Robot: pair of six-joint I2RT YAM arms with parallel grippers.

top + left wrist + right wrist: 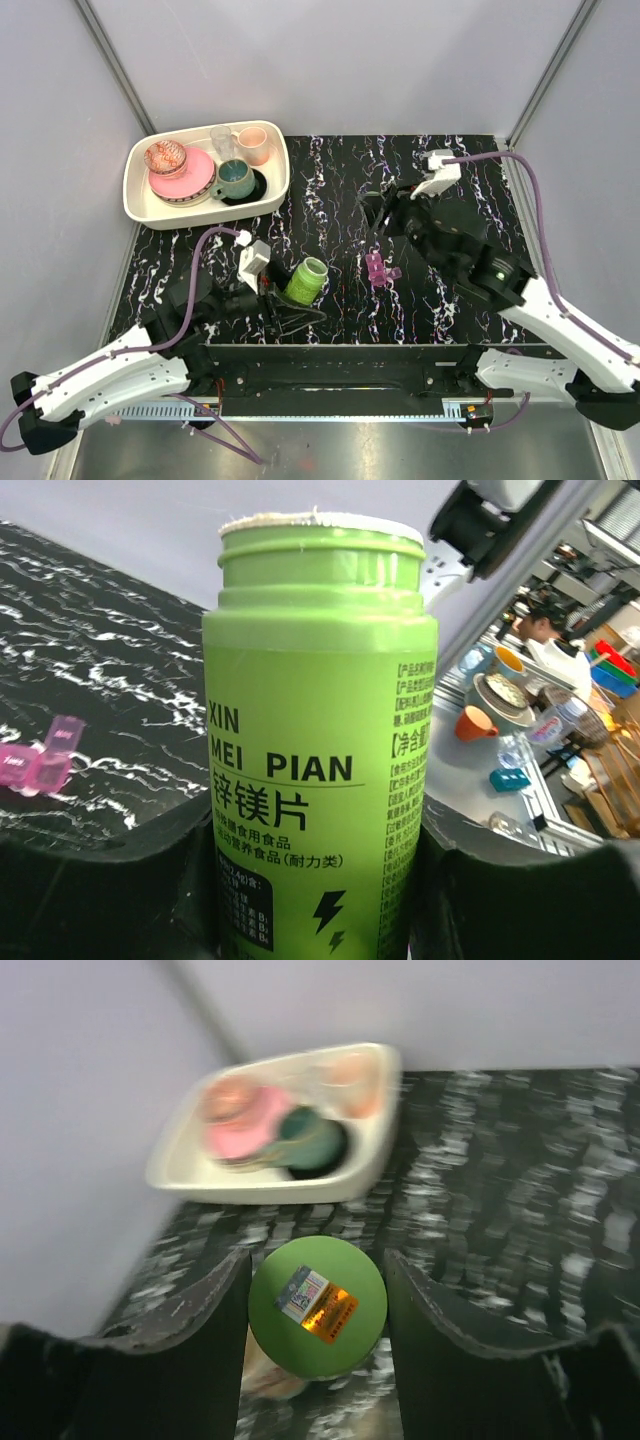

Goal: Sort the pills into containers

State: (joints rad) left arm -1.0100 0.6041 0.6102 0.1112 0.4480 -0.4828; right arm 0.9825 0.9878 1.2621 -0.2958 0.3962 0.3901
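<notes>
My left gripper (288,297) is shut on the lime-green bottle (307,280) and holds it near the table's front. In the left wrist view the bottle (320,760) fills the middle between my fingers (100,880); it has no cap and shows a torn seal at its mouth. My right gripper (380,215) is above the table's middle, shut on the round green cap (317,1305), which has a sticker on it. The magenta-purple pill box (381,268) lies open on the table between the arms; it also shows in the left wrist view (40,765). No pills are visible.
A cream tray (135,200) at the back left holds a pink plate with a bowl, a teal cup (235,180), a pink cup and a clear glass. The tray also shows blurred in the right wrist view (200,1175). Grey walls enclose the table.
</notes>
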